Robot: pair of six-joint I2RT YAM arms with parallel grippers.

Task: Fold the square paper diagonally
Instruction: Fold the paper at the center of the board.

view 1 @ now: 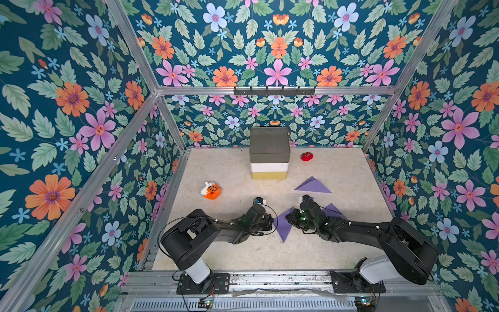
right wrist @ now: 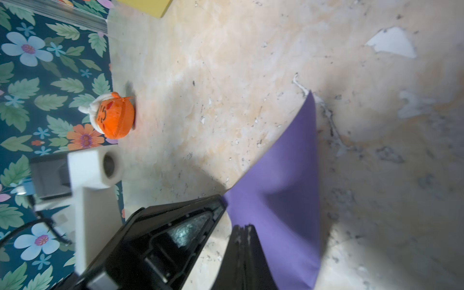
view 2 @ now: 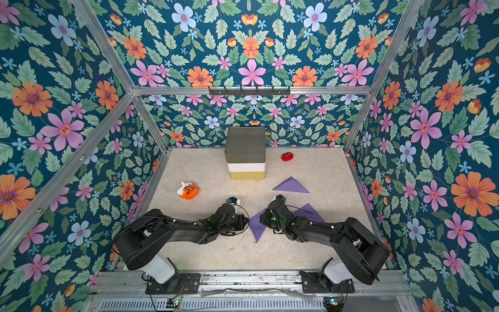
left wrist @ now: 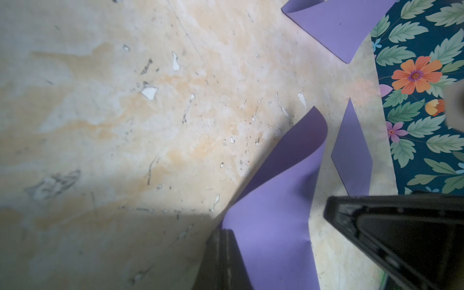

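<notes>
The square paper (view 1: pixel 283 226) is a purple sheet near the front middle of the table, between my two arms, also shown in a top view (view 2: pixel 257 225). My left gripper (view 1: pixel 270 216) is shut on one edge of it. In the left wrist view the closed fingertips (left wrist: pixel 224 232) pinch the sheet (left wrist: pixel 271 213), which curls up off the table. My right gripper (view 1: pixel 289 216) meets the paper from the opposite side. In the right wrist view its fingers (right wrist: pixel 242 227) are shut together on the sheet (right wrist: pixel 283 188), and the left gripper (right wrist: pixel 175 238) touches the same paper.
A folded purple triangle (view 1: pixel 313 185) lies behind the right gripper, and another purple sheet (view 1: pixel 334 210) shows under the right arm. Stacked grey, white and yellow bins (view 1: pixel 269 154) stand at the back. An orange plush (view 1: pixel 211 190) lies left and a red plush (view 1: pixel 307 156) at the back right.
</notes>
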